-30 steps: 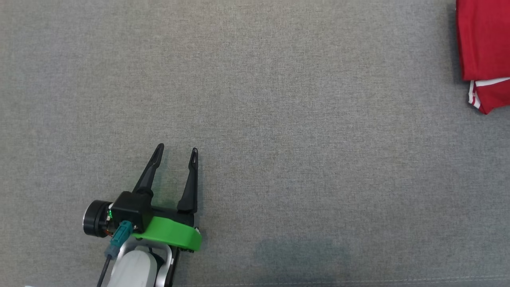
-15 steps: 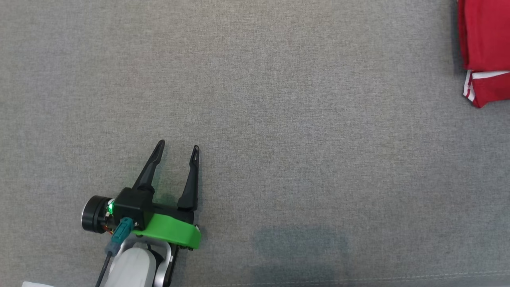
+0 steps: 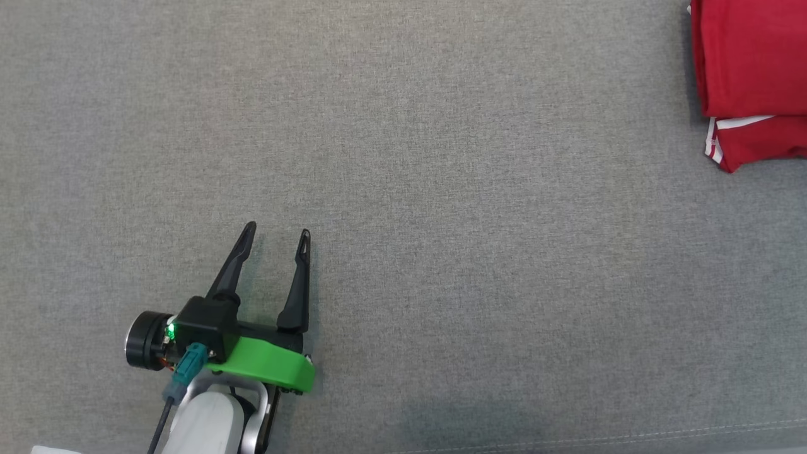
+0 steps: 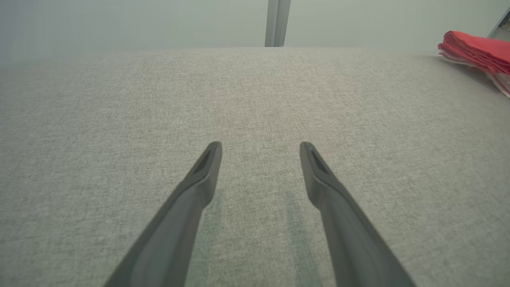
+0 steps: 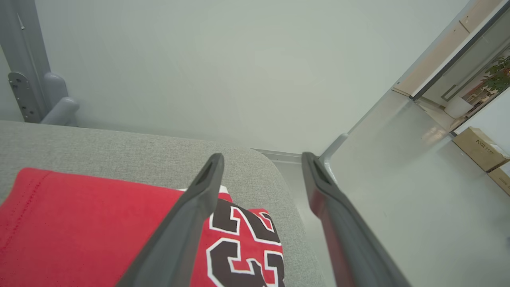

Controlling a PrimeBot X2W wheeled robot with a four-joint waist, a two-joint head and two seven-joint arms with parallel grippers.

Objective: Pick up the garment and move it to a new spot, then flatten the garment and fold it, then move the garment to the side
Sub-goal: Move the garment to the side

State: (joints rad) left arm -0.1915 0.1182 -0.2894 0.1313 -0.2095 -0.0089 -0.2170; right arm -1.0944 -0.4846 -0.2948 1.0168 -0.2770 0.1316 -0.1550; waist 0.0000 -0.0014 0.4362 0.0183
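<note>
Evidently soft and limp, the folded garment (image 3: 750, 57) lies at the far right edge of the surface (image 3: 441, 189), best pinched through its layers; left gripper (image 3: 277, 228) and right gripper (image 5: 261, 155) are both released.

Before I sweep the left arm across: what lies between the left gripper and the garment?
Nothing: the head view shows bare grey fabric from the left gripper to the folded garment at upper right; the left wrist view agrees.

The head camera has turned — more of the garment (image 3: 750, 63) shows.
</note>
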